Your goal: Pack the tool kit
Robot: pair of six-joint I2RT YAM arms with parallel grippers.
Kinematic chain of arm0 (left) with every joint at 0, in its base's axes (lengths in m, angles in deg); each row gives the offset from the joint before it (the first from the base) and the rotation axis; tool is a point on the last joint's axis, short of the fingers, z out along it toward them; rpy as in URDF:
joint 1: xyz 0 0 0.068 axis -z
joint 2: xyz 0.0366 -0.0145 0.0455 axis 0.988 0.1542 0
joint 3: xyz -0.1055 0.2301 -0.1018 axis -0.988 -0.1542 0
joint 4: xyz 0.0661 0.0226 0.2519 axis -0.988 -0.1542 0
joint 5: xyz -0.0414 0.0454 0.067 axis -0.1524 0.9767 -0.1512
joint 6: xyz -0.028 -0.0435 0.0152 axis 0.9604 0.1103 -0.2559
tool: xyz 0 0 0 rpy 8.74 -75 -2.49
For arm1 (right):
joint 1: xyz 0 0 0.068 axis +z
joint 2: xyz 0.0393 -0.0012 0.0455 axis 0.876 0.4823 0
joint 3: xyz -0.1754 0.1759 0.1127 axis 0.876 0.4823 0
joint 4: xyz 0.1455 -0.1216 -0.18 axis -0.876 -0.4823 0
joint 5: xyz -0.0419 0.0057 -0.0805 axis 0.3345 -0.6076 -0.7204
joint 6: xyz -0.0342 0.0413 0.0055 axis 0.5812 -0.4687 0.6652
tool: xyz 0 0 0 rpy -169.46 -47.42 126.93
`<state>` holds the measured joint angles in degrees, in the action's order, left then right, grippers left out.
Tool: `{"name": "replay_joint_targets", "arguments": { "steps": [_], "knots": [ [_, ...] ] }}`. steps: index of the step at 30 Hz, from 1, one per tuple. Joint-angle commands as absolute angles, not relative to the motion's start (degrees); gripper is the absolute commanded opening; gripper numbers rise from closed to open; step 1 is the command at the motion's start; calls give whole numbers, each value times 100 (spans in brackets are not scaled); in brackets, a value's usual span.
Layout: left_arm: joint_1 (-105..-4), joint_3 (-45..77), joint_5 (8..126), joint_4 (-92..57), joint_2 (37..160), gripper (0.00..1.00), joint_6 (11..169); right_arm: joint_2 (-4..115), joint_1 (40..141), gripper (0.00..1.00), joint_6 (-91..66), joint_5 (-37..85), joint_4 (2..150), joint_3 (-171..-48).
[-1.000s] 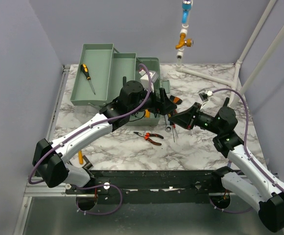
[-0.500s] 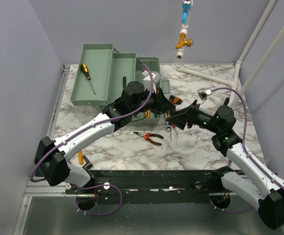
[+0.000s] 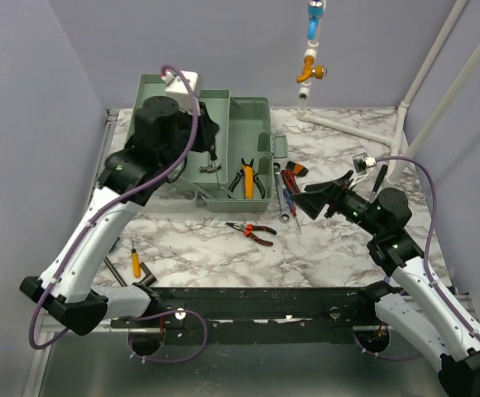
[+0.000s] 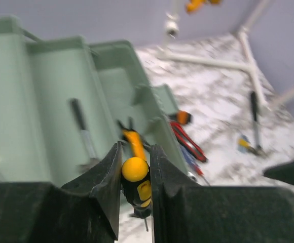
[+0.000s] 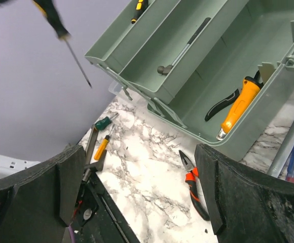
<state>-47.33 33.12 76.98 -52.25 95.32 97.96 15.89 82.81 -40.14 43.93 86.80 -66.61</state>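
**A:** Where is the yellow-and-black-handled screwdriver (image 4: 135, 174)?

**B:** In my left pincer (image 4: 136, 154). Both fingers are clenched on the handle. Its round yellow butt end faces my wrist camera, and the handle sits in the narrow gap between the pads. The thin metal shaft sticks out beyond the fingertips, slanting downward.

**A:** And relative to the open green plastic toolbox (image 3: 252, 102)?

**B:** I hold it in the air above the box, clear of every tray. I cannot tell which compartment lies directly beneath the tip.

**A:** What is inside the box?

**B:** Yellow-and-black pliers (image 3: 247, 179) lie in the deep bottom compartment. A long black-handled tool (image 5: 190, 43) lies in the middle tray. A second yellow-and-black screwdriver (image 5: 139, 5) lies in the far tray.

**A:** Your right pincer (image 5: 139, 172)?

**B:** It is released, with the fingers spread wide and nothing between them. It hovers over the marble-patterned tabletop (image 3: 207, 252), to the right of the box. Red-and-black pliers (image 3: 252, 232) lie on the tabletop just in front of the box, apart from both pincers.
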Motion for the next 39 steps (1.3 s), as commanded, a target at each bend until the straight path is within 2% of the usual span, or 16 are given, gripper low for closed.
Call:
{"name": "replay_joint_targets", "arguments": {
  "steps": [1, 5, 12, 20, 23, 24, 26, 27, 33, 36, 39],
  "knots": [
    [-4946, 4533, 10169, -6655, 9538, 0, 8472, 1591, 8278, 96, -3892, 4044, 8453, -6678],
    [-5024, 4944, 11329, -6319, 9853, 0, 7454, 1706, 8278, 96, -3901, 4054, 8447, -6705],
    [-5404, 4802, 12001, -5011, 10744, 0, 6163, 1739, 8274, 96, -3956, 3955, 8366, -6723],
    [-5781, 5293, 11788, -5121, 12069, 0, 6204, 2364, 8272, 94, -3953, 1696, 6885, -7080],
    [-5817, 5407, 11601, -5249, 12391, 0, 6354, 2891, 8278, 94, -3886, 1414, 6641, -7222],
    [-5834, 5484, 11521, -5340, 12484, 10, 6451, 3023, 8272, 94, -3884, 1428, 6617, -7252],
    [-5869, 5762, 11347, -5680, 12692, 40, 6641, 3367, 8278, 95, -3871, 1444, 6633, -7295],
    [-5880, 5949, 11287, -5871, 12793, 48, 6711, 3577, 8278, 95, -3879, 1397, 6634, -7345],
    [-5882, 6159, 10959, -6102, 12702, 78, 7081, 4924, 8276, 88, -3870, 978, 6230, -8263],
    [-5885, 6095, 10619, -6164, 12391, 87, 7341, 5377, 8278, 79, -3668, 592, 6289, -8565],
    [-5872, 5983, 10126, -6289, 11963, 92, 7721, 5830, 8272, 71, -3297, 567, 6565, -8748]
  ]
}}
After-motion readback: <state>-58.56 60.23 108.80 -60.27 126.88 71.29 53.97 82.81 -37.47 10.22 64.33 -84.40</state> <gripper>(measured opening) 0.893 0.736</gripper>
